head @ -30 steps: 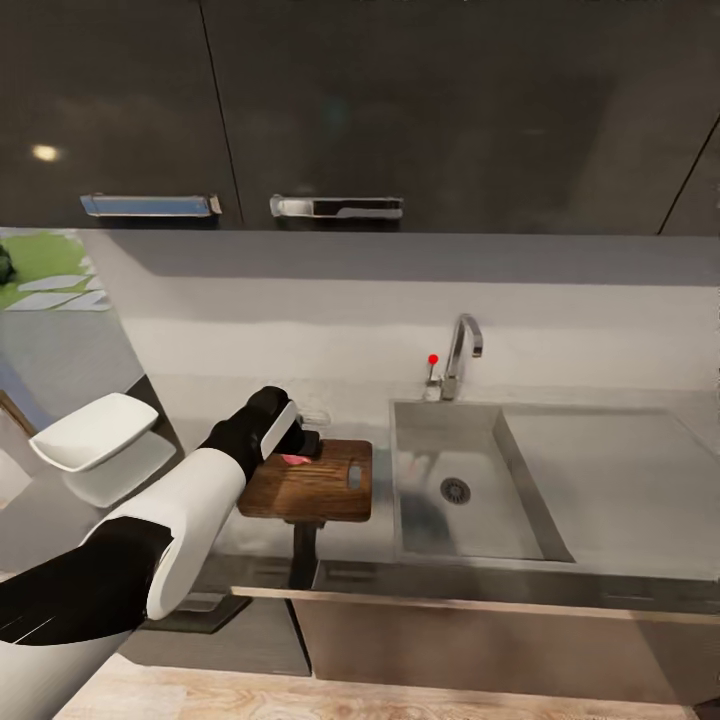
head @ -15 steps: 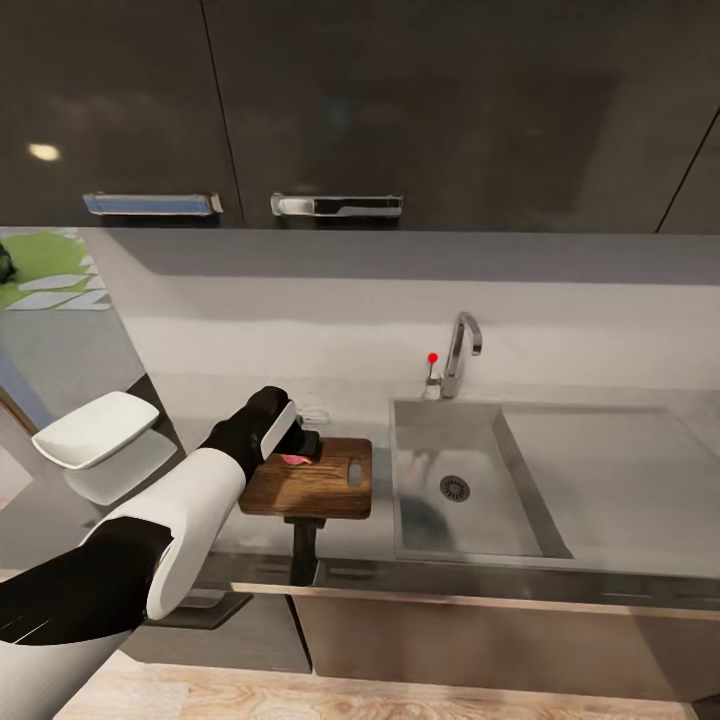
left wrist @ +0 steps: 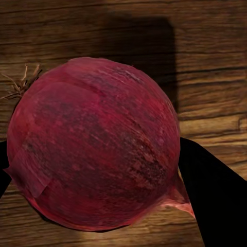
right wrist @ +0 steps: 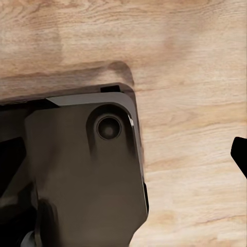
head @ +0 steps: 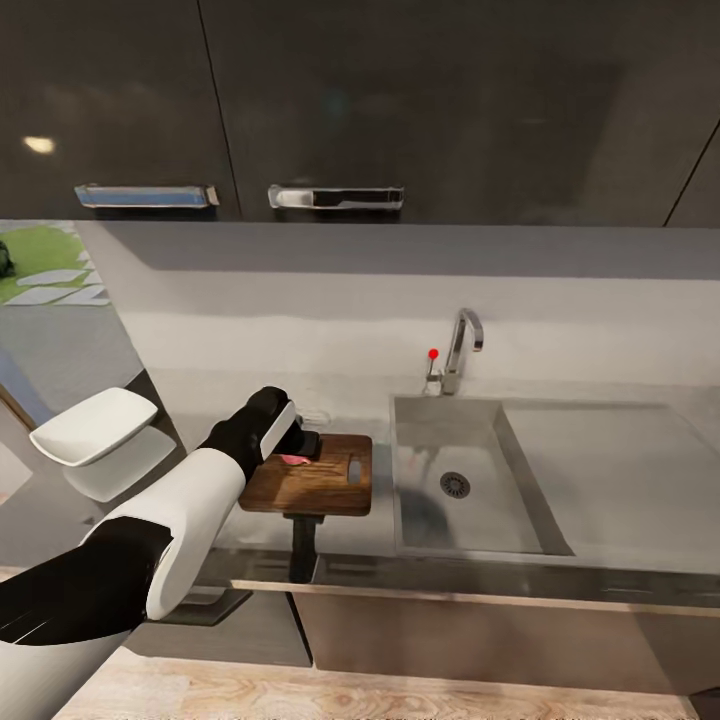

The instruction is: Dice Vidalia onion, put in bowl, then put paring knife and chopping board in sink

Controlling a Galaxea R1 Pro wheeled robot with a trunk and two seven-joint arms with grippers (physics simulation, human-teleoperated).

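Your left gripper (head: 303, 444) has the onion (left wrist: 95, 141) pinched between its fingers (left wrist: 211, 200), low over the chopping board (head: 325, 480), just beside the sink (head: 465, 520), likely so you can set it down for dicing. Bowl (head: 90, 427) sits on the desk (head: 620, 470), far side of the board from the sink. Right fingers: cannot tell.

My head looks down over the countertop (head: 620, 470). My left wrist camera hugs the chopping board (left wrist: 206, 62), shared; right faces floor (right wrist: 195, 62).
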